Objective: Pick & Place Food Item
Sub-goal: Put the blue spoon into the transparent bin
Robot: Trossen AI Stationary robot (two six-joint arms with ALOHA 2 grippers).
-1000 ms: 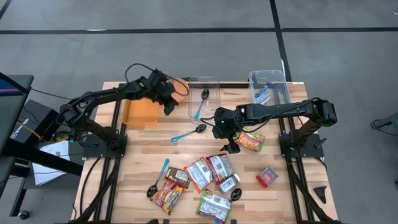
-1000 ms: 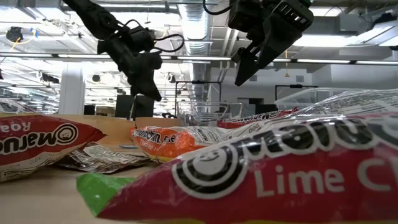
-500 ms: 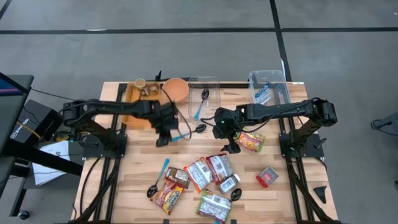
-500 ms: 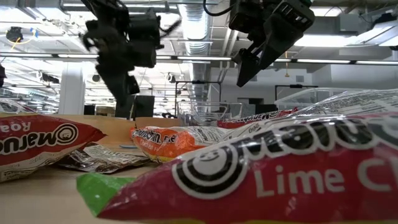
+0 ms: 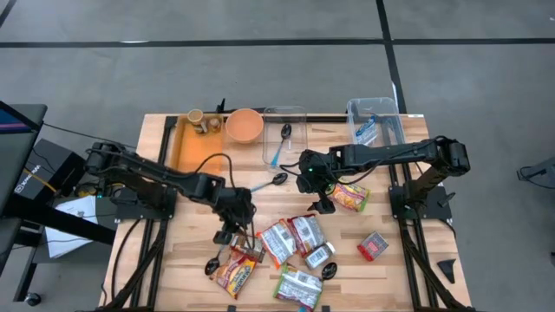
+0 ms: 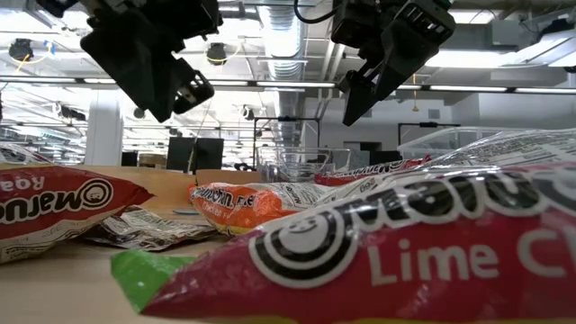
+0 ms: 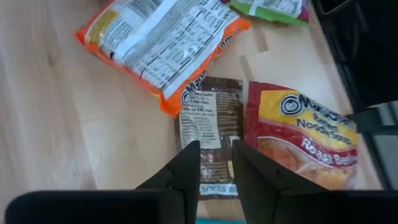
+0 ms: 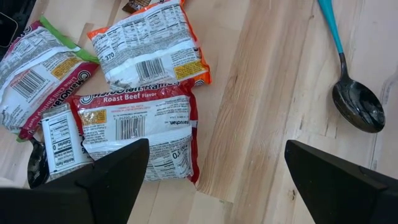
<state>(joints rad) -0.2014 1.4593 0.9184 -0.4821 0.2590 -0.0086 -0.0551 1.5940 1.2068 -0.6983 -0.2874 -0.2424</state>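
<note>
The brown spice packet [image 7: 210, 134] lies flat on the wooden table [image 5: 195, 212], touching a yellow-red Roast Beef noodle pack [image 7: 305, 134] and an orange noodle pack [image 7: 163, 46]. My left pincer [image 7: 215, 163] hovers above it, fingers slightly apart, empty. My right pincer [image 8: 217, 177] hangs wide apart over the table's middle.

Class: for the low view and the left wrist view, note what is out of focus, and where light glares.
Low view: the nearest noodle packet fills the foreground, soft and blurred; ceiling lights glare behind the dark grippers. Left wrist view: the fingers are blurred at close range, while the spice packet and wood table beyond are sharp; no harsh glare.
</note>
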